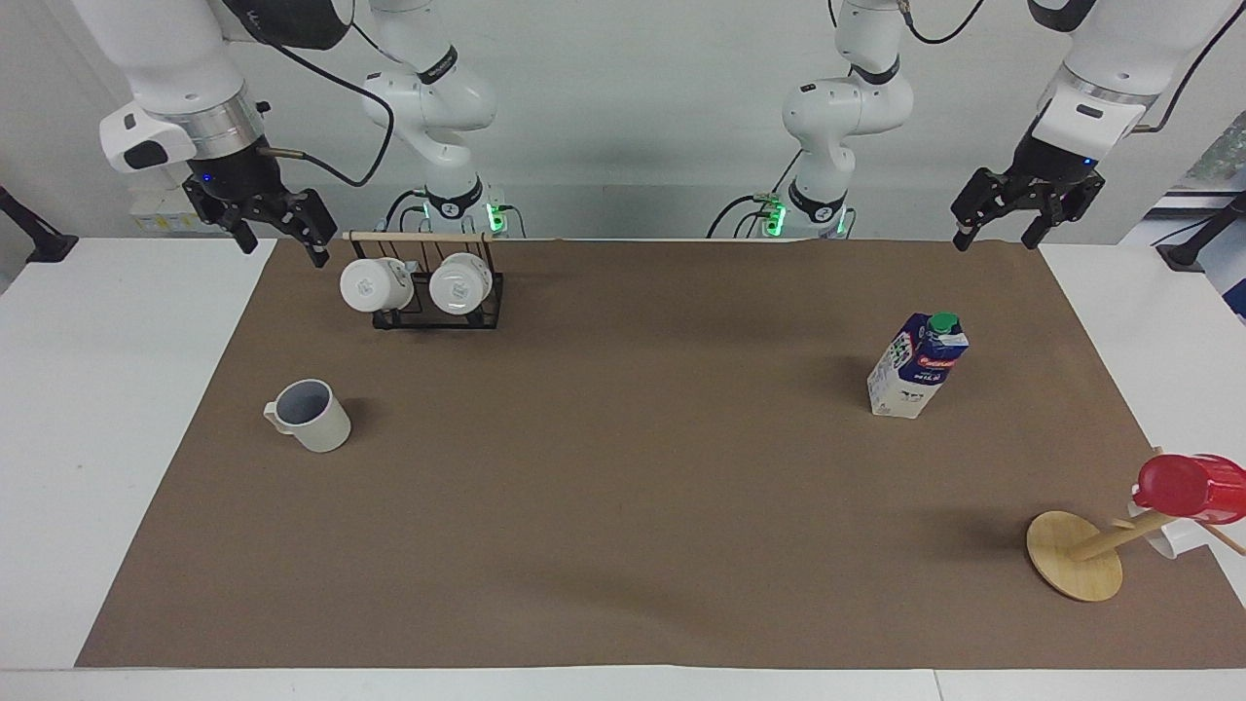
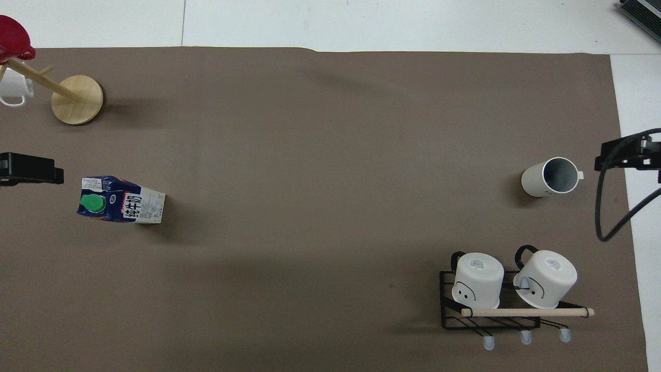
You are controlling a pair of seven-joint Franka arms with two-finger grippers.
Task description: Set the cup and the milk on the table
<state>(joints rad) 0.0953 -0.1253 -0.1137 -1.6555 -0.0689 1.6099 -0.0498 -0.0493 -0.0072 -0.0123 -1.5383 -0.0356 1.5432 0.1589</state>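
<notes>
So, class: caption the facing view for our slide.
Cup and milk stand apart on the table; both arms wait.

This is a robotics lab: two white robot arms (image 1: 428,97) are bolted at the edge of a white desk (image 1: 107,389) covered by a brown sheet (image 1: 623,487), with loose cables (image 1: 1139,389) and a bare wall (image 1: 633,78).

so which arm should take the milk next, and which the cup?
Left for the milk carton: it stands at that arm's end, and the left hand hangs open there. Likely right for the cup; the open right hand is up beside the mug rack, at its end.
</notes>
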